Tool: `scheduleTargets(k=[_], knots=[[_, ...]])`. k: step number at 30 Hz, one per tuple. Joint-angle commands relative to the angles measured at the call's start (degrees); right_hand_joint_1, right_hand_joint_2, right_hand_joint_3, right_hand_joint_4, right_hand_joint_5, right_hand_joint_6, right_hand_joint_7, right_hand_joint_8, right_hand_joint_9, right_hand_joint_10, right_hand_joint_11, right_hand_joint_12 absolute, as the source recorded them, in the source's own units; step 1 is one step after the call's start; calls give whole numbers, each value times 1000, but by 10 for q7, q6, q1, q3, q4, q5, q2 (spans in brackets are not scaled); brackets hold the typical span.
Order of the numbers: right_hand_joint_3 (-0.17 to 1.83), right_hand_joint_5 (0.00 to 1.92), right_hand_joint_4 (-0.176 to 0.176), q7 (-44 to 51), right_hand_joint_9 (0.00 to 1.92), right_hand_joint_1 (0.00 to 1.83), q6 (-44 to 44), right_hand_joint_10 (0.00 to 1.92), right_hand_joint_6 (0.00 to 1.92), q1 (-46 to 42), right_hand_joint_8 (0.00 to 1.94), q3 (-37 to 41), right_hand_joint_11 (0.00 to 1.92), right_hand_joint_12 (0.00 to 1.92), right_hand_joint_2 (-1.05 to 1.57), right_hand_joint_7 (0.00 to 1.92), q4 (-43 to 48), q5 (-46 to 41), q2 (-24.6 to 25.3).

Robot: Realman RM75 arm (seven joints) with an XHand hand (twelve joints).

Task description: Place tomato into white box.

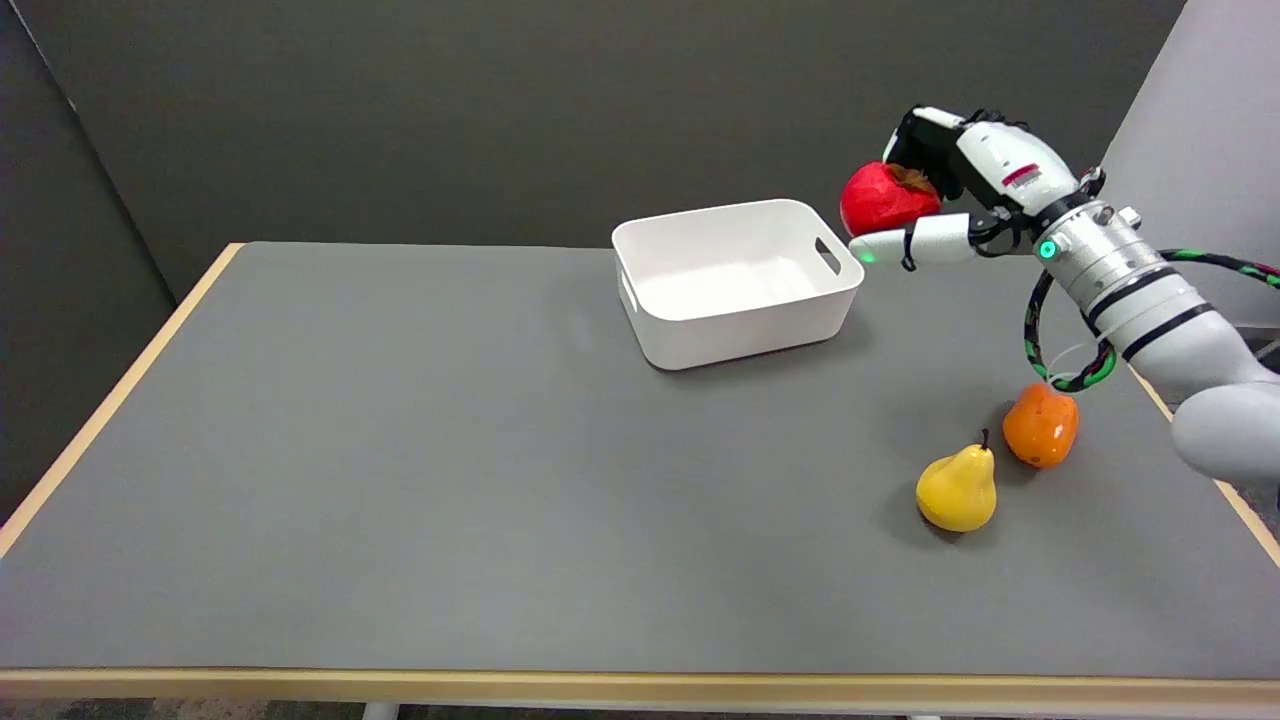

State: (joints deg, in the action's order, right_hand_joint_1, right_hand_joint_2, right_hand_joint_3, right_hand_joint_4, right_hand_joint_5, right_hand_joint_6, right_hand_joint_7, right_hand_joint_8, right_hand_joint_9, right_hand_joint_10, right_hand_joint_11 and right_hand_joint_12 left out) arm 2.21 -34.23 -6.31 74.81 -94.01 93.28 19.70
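My right hand (950, 190) holds the red tomato (882, 200) in the air, fingers wrapped over its top and the thumb under it. The tomato hangs just right of the white box's right rim, above the table's far side. The white box (740, 315) stands on the grey table, open side up, with nothing visible inside it. It has handle slots in its short walls.
A yellow pear (958, 490) and an orange fruit (1041, 427) lie on the table (400, 450) at the right, below my forearm. The table's right edge runs close by the arm. A dark wall stands behind the table.
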Motion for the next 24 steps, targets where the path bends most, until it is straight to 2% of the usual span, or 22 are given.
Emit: scheduleTargets(k=[1,7,14,19,24], knots=[[259,503,-72,1,780,1108,18,1533,1620,3,1585,22,653,1804,1209,735,-40,-48,-31],[275,510,-67,1,778,1116,-7,1538,1612,2,1582,9,633,1806,1197,739,-34,-48,-28],[309,520,-70,1,798,1119,-15,1535,1602,3,1575,5,707,1797,1175,750,-20,-44,-31],[317,526,-70,-6,809,1122,3,1525,1593,4,1569,19,714,1797,1167,757,-5,-43,-53],[321,524,-69,-60,806,1121,9,1539,1596,3,1574,29,717,1790,1167,754,13,-23,-59]])
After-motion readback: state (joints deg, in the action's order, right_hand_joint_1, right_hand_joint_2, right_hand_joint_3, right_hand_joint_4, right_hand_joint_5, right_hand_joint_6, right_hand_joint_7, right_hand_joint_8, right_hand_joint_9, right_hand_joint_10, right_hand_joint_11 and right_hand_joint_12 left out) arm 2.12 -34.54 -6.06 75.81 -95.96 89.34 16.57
